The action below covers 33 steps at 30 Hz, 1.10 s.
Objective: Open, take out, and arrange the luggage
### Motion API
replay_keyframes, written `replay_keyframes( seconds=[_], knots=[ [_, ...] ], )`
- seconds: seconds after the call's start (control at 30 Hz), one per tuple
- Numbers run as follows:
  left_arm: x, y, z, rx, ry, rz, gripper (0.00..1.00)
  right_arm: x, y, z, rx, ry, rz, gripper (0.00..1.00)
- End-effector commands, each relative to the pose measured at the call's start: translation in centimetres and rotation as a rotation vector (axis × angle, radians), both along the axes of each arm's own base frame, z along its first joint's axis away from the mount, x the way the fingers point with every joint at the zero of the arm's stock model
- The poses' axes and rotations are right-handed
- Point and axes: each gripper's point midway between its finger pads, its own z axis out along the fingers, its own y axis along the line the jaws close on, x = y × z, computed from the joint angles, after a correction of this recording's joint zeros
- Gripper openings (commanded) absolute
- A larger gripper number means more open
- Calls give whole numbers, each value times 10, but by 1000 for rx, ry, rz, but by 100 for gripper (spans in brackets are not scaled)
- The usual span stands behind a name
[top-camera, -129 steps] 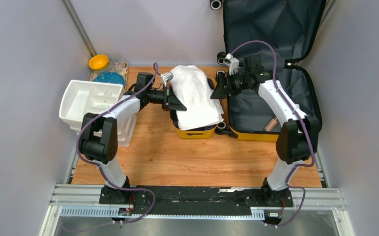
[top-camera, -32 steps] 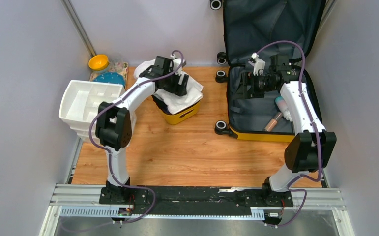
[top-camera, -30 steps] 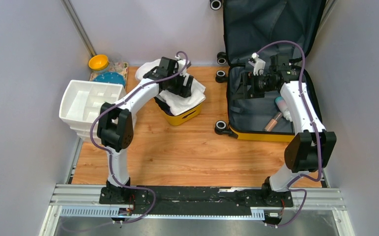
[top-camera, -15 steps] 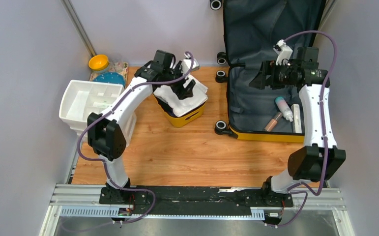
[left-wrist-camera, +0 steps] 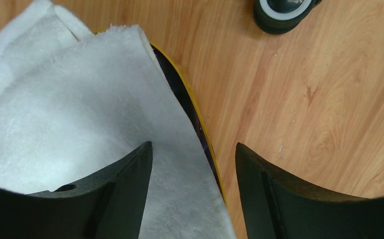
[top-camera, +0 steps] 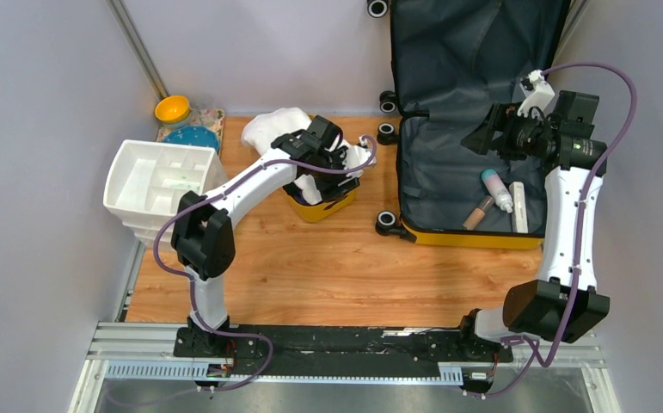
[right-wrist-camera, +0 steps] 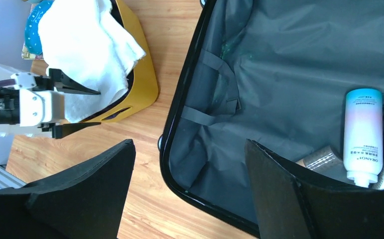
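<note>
The luggage (top-camera: 448,185) lies open at the right, a yellow shell with dark grey lining (right-wrist-camera: 279,74), its lid standing against the back wall. Inside it lie a white bottle (right-wrist-camera: 363,134), a tan tube (top-camera: 478,212) and a flat white item (top-camera: 518,206). My right gripper (top-camera: 480,138) hovers open above the luggage's left side, its jaws (right-wrist-camera: 190,142) empty. My left gripper (top-camera: 349,168) is open at the yellow tub (top-camera: 323,209). One finger is over the white towel (left-wrist-camera: 70,109), the other over the wood, and the tub rim (left-wrist-camera: 199,119) lies between them.
A white compartmented organiser (top-camera: 160,185) stands at the left edge, with a yellow bowl (top-camera: 173,108) and a blue item (top-camera: 192,138) behind it. The luggage's black wheels (top-camera: 387,221) stick out toward the tub. Walls close in on both sides.
My left gripper moved from the tub's back to its right edge, with its jaws now open. My right arm lifted and swung right over the luggage, uncovering the bottle.
</note>
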Motion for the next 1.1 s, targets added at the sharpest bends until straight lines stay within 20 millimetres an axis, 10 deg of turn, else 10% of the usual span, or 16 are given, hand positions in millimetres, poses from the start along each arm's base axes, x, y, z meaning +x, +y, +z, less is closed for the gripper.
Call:
replay_keyframes(
  seconds=[0.0, 0.2, 0.33, 0.5, 0.8, 0.9, 1.07],
  knots=[
    [-7, 8, -29, 53, 77, 25, 68, 0, 1, 9, 12, -31, -8, 84],
    [-16, 5, -63, 74, 216, 116, 54, 2, 1, 1, 25, -10, -9, 83],
    [28, -8, -56, 50, 194, 372, 0, 4, 0, 1, 37, -5, -10, 82],
    [95, -16, -37, -99, 120, 716, 0, 5, -1, -1, 46, 6, -17, 82],
    [212, 37, -13, -374, -204, 1176, 0, 2, -1, -6, 42, 16, -18, 82],
    [244, 31, 2, -506, -266, 1048, 35, -1, -1, -8, 30, 17, -17, 82],
    [253, -4, 91, -649, -434, 668, 57, -6, 1, -12, 28, 23, -7, 82]
  ],
)
